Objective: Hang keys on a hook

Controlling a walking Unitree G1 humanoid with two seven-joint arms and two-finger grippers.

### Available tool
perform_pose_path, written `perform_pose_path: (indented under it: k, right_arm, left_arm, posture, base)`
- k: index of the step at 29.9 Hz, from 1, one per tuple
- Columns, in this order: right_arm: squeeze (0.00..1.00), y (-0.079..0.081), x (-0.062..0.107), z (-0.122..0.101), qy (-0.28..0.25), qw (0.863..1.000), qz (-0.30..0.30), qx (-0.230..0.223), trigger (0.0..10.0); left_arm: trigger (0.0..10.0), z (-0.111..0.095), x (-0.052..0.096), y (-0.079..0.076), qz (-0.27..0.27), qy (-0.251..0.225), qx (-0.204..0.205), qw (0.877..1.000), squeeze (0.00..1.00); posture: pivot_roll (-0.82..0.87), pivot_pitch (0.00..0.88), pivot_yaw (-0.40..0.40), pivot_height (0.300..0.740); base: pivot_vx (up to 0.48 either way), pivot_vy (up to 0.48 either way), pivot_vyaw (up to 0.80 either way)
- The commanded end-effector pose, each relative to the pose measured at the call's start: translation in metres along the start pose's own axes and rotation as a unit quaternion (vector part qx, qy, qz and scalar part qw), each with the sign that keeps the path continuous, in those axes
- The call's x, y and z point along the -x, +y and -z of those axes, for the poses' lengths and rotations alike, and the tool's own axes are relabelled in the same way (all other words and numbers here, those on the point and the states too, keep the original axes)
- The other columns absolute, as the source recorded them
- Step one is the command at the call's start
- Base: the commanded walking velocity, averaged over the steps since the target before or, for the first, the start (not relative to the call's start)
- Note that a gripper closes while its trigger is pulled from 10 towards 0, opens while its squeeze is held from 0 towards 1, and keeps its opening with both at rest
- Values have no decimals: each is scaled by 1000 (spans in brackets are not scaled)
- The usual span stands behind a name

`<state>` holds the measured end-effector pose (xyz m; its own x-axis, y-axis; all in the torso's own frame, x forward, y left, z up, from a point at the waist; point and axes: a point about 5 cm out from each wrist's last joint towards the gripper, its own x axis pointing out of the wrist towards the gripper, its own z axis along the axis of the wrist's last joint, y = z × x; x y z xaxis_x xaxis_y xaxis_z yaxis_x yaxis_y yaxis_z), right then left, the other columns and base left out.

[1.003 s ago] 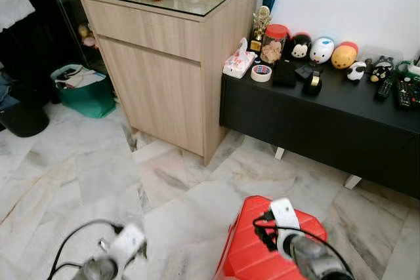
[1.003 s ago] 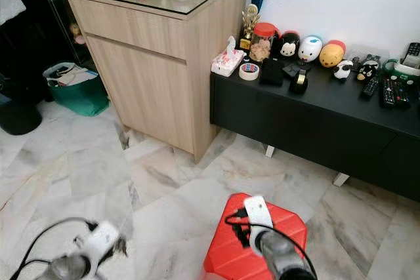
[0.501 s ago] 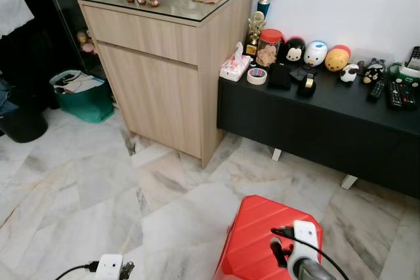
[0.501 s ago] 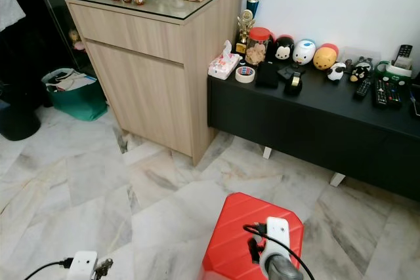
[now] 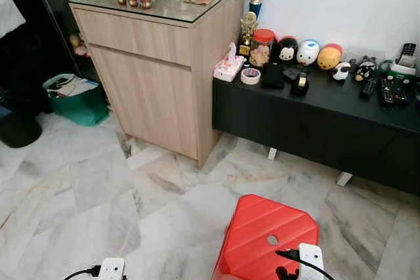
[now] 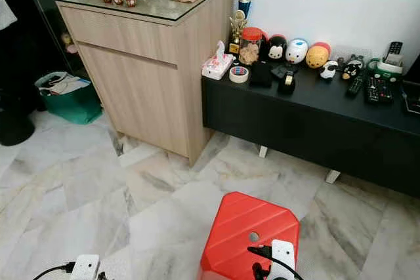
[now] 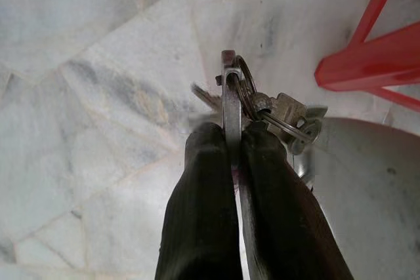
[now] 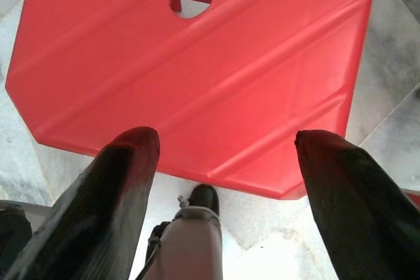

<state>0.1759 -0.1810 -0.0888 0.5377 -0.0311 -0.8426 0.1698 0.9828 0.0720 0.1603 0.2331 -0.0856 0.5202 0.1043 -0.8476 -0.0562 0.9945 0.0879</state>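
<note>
The keys (image 7: 262,106) are pinched between the two black fingers (image 7: 203,201) of the left gripper (image 7: 231,142), a flat metal piece clamped edge-on at the fingertips while the ring and a bunch of further keys hang off to one side. They are held low above the grey-veined marble floor (image 5: 98,181), near one edge of a red plastic stool (image 5: 266,237).

The right gripper (image 8: 220,142) is spread wide and holds nothing — its fingers (image 8: 111,195) are seen apart above the stool's red seat, whose round centre hole lies beyond them. In the head views the white wrist housings of both arms are cut off at the lower edge, the left one over bare floor and the right one at the stool's near side.

Further off, a light wooden cabinet (image 5: 157,63) with a glass top is set against the wall; a dark teapot and small red cups are carried on it. Just beside it a low black tabletop (image 5: 328,90) is lined with clutter — a tissue box (image 5: 227,67), a roll of tape, a red-lidded jar, a trophy, round character figures and several remote controls. A green bag (image 5: 75,96) is placed on the floor to the cabinet's left.
</note>
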Motion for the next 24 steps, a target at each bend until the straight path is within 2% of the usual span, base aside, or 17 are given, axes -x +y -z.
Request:
perform_pose_path:
  k: [1, 16, 24]
  right_arm:
    - [0, 0, 0, 4, 5, 1000, 3, -3, 10000]
    - [0, -1, 2, 12, 15, 1000, 1, 1, 10000]
    - [0, 2, 2, 13, 18, 1000, -3, 4, 10000]
  left_arm:
    - [10000, 5, 1, -2, 2, 3, 2, 1000, 0]
    - [10000, 8, 0, -6, 5, 12, 6, 1000, 0]
    - [10000, 8, 0, -7, 9, 10, 12, 1000, 0]
  posture:
    - [20, 0, 5, 723]
    - [24, 0, 3, 723]
    - [24, 0, 2, 723]
  base:
    - [0, 0, 0]
    - [0, 0, 0]
    - [-241, 0, 0]
